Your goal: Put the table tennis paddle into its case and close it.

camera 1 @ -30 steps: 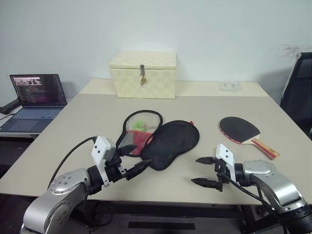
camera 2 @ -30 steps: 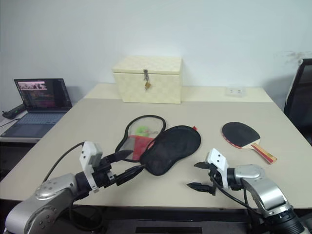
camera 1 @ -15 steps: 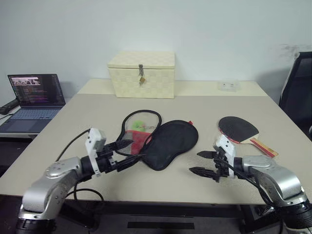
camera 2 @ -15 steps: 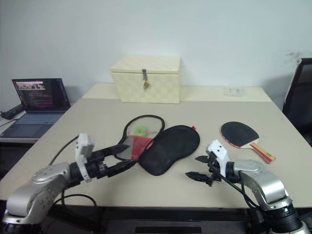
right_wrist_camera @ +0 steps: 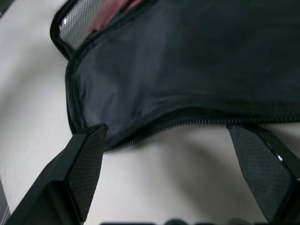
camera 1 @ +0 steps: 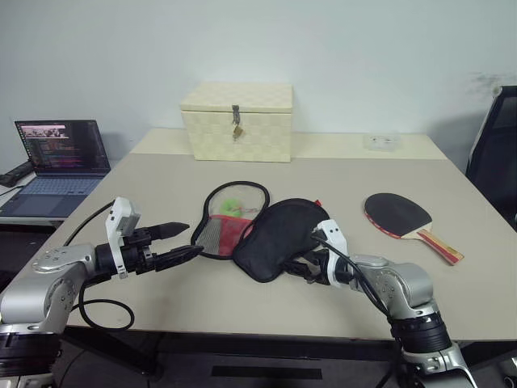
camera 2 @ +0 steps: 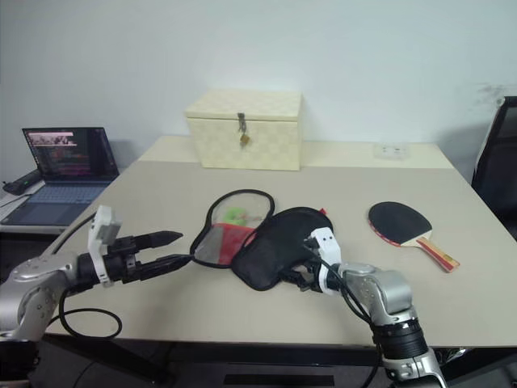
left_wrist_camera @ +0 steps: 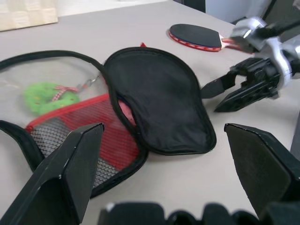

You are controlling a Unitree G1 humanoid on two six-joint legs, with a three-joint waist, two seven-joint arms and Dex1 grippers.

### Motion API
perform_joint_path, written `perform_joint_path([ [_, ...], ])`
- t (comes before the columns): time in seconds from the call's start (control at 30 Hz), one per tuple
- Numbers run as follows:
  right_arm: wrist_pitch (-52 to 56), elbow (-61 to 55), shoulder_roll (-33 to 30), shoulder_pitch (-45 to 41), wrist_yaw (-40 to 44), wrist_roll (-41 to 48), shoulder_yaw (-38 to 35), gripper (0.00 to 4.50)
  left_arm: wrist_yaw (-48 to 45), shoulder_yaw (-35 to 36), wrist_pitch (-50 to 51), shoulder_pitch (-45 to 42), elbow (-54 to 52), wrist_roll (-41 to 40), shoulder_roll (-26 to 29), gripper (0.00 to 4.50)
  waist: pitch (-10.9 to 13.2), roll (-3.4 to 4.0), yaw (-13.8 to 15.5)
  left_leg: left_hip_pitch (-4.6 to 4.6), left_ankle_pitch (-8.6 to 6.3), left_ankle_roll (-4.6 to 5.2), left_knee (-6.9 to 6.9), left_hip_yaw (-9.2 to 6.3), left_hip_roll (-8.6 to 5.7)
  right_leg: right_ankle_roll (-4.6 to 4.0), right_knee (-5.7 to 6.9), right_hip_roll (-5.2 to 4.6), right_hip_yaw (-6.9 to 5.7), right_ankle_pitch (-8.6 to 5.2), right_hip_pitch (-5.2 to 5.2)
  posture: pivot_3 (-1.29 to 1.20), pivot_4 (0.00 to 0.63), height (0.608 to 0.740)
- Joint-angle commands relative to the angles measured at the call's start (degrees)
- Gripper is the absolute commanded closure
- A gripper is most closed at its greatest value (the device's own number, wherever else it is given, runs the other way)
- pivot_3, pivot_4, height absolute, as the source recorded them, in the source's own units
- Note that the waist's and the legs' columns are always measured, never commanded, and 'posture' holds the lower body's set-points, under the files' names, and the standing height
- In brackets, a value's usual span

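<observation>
Left eye view, paddle (camera 1: 397,214) flat, handle apparently toward table's near-right edge

Silver arms, black two-finger grippers.
Small white boxes on both wrists, loose black cables trailing off, pretty standard look.

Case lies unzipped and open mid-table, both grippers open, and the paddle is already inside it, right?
Not quite. The paddle is not inside; it lies on the table on the robot's right of the case, as the left eye view shows. The case is open, and the left gripper and right gripper are both open.
</observation>
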Motion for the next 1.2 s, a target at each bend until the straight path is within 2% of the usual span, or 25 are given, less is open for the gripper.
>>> perform_joint_path([
  [0.03,-0.89,0.8,1.48,-0.98,-1.93,-1.05,0.55,0.04,-1.66,1.6,-1.36,-1.41,0.51,0.91,2.19,0.0,-0.01,-0.02,-0.06,0.01,0.0,0.0,0.0,0.0,0.03,-0.03,0.01,0.01,0.0,0.02,0.0,0.0,0.15,0.74],
  [0.23,0.27,1.17,7.88,-2.29,-3.69,1.92,-2.0,0.04,-2.44,1.76,-2.09,-2.53,1.89,1.89,2.69,0.0,-0.02,-0.03,-0.53,0.07,0.0,0.0,-0.01,0.02,0.13,-0.04,0.05,0.14,0.01,0.02,-0.01,0.0,0.15,0.74],
  [0.37,-0.86,5.73,13.92,-5.5,-6.86,2.54,-5.41,0.04,-2.73,2.01,-2.64,-2.33,2.24,2.29,2.58,0.0,-0.01,-0.02,-1.16,-0.06,0.0,0.0,-0.05,0.02,0.16,-0.12,0.08,0.15,0.02,0.07,-0.18,0.0,0.15,0.74],
  [0.47,-3.53,9.98,15.91,-7.63,-7.98,1.48,-5.44,0.04,-2.72,2.05,-2.72,-2.21,1.95,2.41,2.52,0.0,-0.01,-0.02,-1.22,-0.15,0.0,0.0,-0.05,-0.01,0.14,-0.14,0.08,0.14,0.0,0.08,-0.23,0.0,0.15,0.74],
  [0.57,-5.0,12.35,16.33,-8.51,-8.28,1.21,-5.2,0.6,-3.0,2.11,-2.9,-2.12,1.89,2.49,2.63,0.0,-0.01,-0.02,-1.23,-0.18,0.0,0.0,-0.05,-0.02,0.13,-0.14,0.06,0.13,0.0,0.08,-0.24,0.0,0.15,0.74],
  [0.7,-4.29,12.89,14.97,-8.33,-7.06,1.69,-4.25,1.87,-3.37,2.56,-3.11,-1.08,1.09,2.3,2.9,0.0,-0.01,-0.02,-1.24,-0.19,0.0,0.0,-0.05,-0.02,0.13,-0.14,0.06,0.13,-0.01,0.08,-0.25,0.0,0.15,0.74],
  [0.73,-3.51,12.77,14.18,-8.11,-6.51,1.91,-4.02,2.32,-3.31,2.61,-3.08,-0.8,0.67,2.21,2.87,0.0,-0.01,-0.02,-1.25,-0.19,0.0,0.0,-0.05,-0.02,0.13,-0.14,0.06,0.13,0.0,0.08,-0.25,0.0,0.15,0.74],
  [0.93,-0.11,11.5,7.17,-6.7,-1.74,2.55,-1.82,4.42,-2.49,1.56,-1.9,-0.17,-2.98,1.11,1.32,0.0,-0.01,-0.02,-1.2,-0.21,0.0,0.01,-0.04,-0.03,0.12,-0.14,0.05,0.12,-0.02,0.08,-0.25,0.0,0.15,0.74],
  [1.2,2.54,10.08,-5.21,-6.95,7.13,2.97,0.68,4.47,-2.68,-1.92,-1.46,-3.03,-3.93,1.73,-1.33,0.0,-0.02,-0.04,-0.76,-0.23,0.0,0.01,-0.01,-0.04,0.07,-0.13,0.05,0.13,-0.04,0.08,-0.23,0.0,0.15,0.74],
])
